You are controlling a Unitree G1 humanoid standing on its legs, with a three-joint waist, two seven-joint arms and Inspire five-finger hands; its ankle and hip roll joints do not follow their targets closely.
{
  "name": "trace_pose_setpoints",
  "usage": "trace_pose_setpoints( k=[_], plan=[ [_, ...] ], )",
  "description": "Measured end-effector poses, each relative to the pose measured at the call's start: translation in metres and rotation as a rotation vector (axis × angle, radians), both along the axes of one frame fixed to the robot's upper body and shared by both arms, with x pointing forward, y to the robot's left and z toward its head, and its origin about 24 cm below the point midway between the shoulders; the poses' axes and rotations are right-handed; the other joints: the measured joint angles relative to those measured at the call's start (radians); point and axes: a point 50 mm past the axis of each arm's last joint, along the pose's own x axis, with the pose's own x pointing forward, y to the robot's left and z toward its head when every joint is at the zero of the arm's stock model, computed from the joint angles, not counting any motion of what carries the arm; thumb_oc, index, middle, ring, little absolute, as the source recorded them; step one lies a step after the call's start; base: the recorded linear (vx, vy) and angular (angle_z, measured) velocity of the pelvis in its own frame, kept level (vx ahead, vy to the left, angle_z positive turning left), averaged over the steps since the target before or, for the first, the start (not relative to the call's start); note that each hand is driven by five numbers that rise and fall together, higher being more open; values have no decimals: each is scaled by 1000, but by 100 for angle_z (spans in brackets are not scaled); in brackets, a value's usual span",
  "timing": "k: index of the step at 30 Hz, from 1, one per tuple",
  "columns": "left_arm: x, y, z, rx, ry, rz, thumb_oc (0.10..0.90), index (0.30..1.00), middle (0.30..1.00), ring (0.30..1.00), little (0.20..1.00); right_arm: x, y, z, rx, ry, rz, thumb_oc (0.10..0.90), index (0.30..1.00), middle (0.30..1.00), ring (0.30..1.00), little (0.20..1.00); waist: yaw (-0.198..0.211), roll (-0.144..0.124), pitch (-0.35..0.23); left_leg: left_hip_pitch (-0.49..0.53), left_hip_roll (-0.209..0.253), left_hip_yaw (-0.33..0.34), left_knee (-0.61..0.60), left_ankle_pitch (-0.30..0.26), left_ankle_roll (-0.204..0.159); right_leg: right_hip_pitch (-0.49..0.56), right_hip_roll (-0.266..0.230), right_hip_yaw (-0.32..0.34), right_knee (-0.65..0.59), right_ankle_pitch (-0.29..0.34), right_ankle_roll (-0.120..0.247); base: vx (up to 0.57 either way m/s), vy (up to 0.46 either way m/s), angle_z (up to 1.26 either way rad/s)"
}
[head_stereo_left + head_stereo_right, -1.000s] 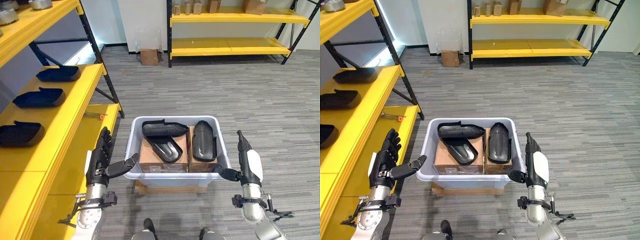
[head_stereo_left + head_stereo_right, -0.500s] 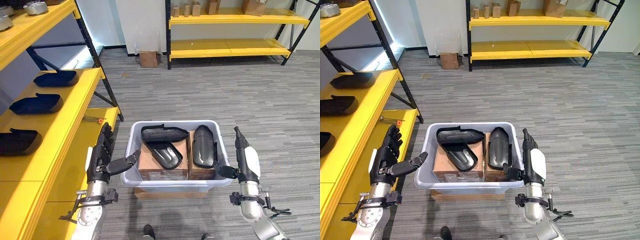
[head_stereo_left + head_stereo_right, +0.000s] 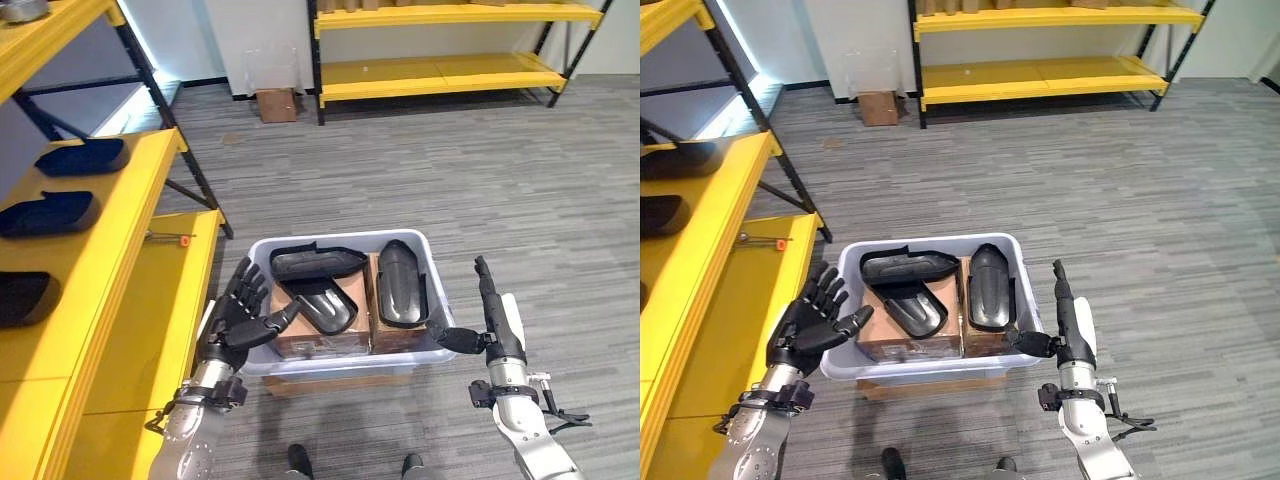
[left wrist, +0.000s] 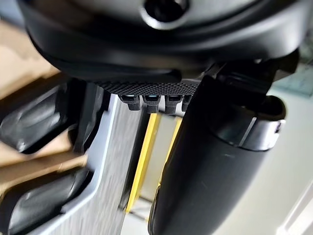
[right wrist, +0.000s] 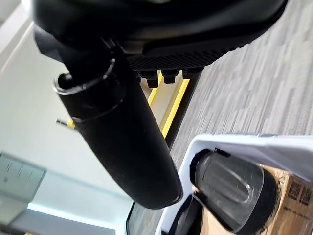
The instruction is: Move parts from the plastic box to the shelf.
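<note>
Both robot hands are hanging spread and holding nothing, the left robot hand (image 3: 243, 312) and right robot hand (image 3: 494, 318) flanking the plastic box (image 3: 330, 362). The parts (image 3: 399, 284) are lying inside on cartons; I'd reach down centred, then carry toward the shelf (image 3: 120, 250).

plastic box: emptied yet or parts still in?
Not empty: three dark parts lie in the plastic box on cardboard boxes.

— Any writing you can read here?

— No. A cardboard box (image 5: 288, 188) inside the plastic box (image 5: 254, 147), near its right edge, carries a printed label, but its marks are too small to make out.

— Numbers, signs?

— None readable.
</note>
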Motion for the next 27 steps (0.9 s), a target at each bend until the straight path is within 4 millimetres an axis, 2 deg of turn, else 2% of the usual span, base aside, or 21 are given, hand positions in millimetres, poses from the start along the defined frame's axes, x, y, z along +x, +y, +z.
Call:
trace_pose_setpoints(
  k=[4, 18, 25, 27],
  plan=[
    [6, -2, 6, 1, -26, -10, 900, 1000, 1000, 1000, 1000, 0, 0, -1, -2, 9, 2, 900, 1000, 1000, 1000, 1000, 0, 1, 0, 7, 2, 2, 0, 0, 0, 7, 5, 0, -4, 1, -1, -5, 1, -1],
    [6, 0, 6, 2, -28, -1, 900, 1000, 1000, 1000, 1000, 0, 1, 0, -27, 12, 13, 900, 1000, 1000, 1000, 1000, 4, 0, -7, 23, 0, 8, -1, -1, 2, 19, 1, 6, -5, 13, -3, 9, 44, 0],
    [6, 1, 6, 26, -27, 6, 900, 1000, 1000, 1000, 1000, 2, 8, 14, -133, -61, 64, 900, 1000, 1000, 1000, 1000, 13, -15, -43, 21, -5, 2, 0, -2, 3, 19, 0, 7, -1, 13, -3, 37, 158, 2],
    [6, 0, 7, 59, -29, -3, 900, 1000, 1000, 1000, 1000, 2, 11, 18, -152, -89, 73, 900, 1000, 1000, 1000, 1000, 27, -19, -46, 20, -6, 0, 0, -6, 8, 17, -1, 5, 2, 13, -3, 35, 177, 3]
  ],
)
